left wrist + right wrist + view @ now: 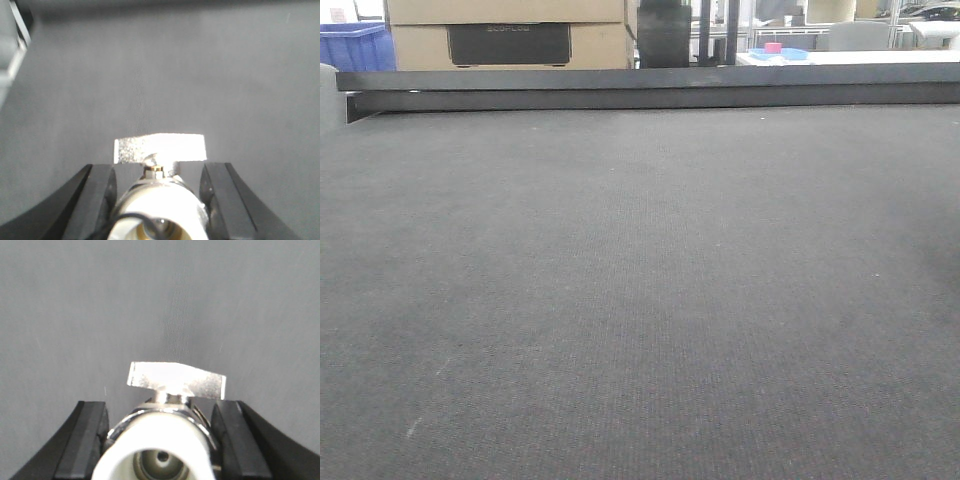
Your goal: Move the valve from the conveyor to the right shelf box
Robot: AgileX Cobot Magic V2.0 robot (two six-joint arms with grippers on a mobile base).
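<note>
Front view: the conveyor point(640, 300) fills nearly the whole frame, bare dark weave running to the rail point(650, 88) at its far edge. No valve lies on it and no arm shows here. Beyond the rail stand cardboard boxes point(505, 30), a blue crate point(355, 45) at far left and a blue tray point(780, 53) at far right. Nothing I can call the shelf box is in sight.

Left wrist view: the left gripper point(157, 175) is clamped on the left valve point(159, 202). Its black fingers point(97, 200) press the chrome body from both sides, and the white end faces the camera. The flat handle point(160, 148) juts out past the fingertips. That seems the reason for the hold: the pads take the round body and the handle stays free of them. Belt lies beneath, with the rail at the upper left corner. I cannot tell whether the valve is lifted clear or touches the belt.

Right wrist view: the right gripper point(160, 410) grips the right valve point(160, 445) the same way, with fingers on each side of the body. Its handle point(176, 380) is slightly tilted and clear of them. Only belt shows below.

By my reading both pickups are made, and the carry to the box is what is left.
</note>
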